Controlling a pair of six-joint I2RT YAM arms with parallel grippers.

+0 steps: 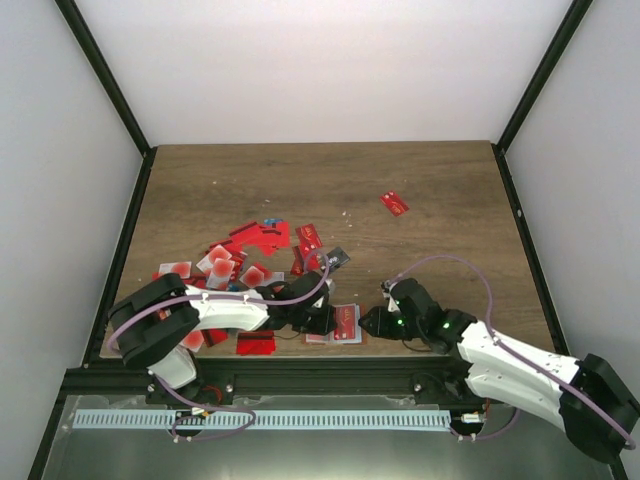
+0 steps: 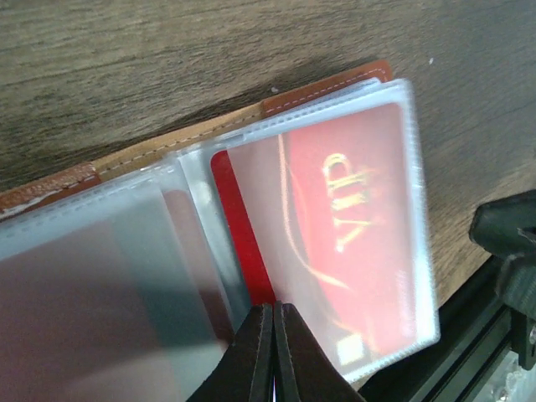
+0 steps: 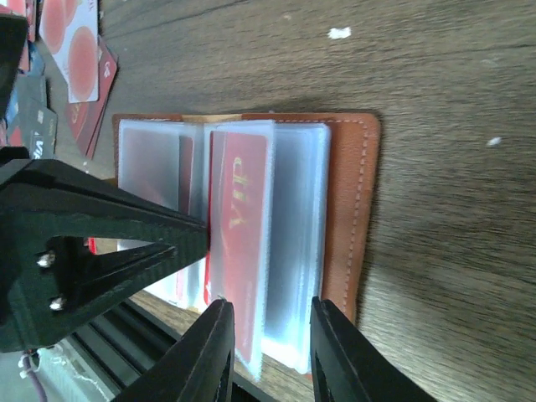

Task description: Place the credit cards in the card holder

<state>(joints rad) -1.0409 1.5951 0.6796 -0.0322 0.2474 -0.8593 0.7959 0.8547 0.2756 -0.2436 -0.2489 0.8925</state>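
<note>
The orange-brown card holder (image 1: 345, 324) lies open near the table's front edge, its clear sleeves fanned out. Its leather rim shows in the left wrist view (image 2: 327, 88) and the right wrist view (image 3: 347, 209). A red VIP card (image 2: 352, 226) sits mostly inside one sleeve, with a bare red strip at its left side. My left gripper (image 2: 274, 331) is shut, pinching that card's near edge; it also shows in the top view (image 1: 322, 318). My right gripper (image 3: 270, 352) is open, its fingers astride the near edge of the sleeves (image 3: 293, 226). It reaches the holder from the right (image 1: 373, 322).
A heap of red and white-red cards (image 1: 240, 255) lies left of the holder; some show in the right wrist view (image 3: 79, 50). A dark card (image 1: 337, 258) lies behind the holder. A lone red card (image 1: 394, 203) lies farther back. The black frame rail (image 1: 300, 375) runs just in front.
</note>
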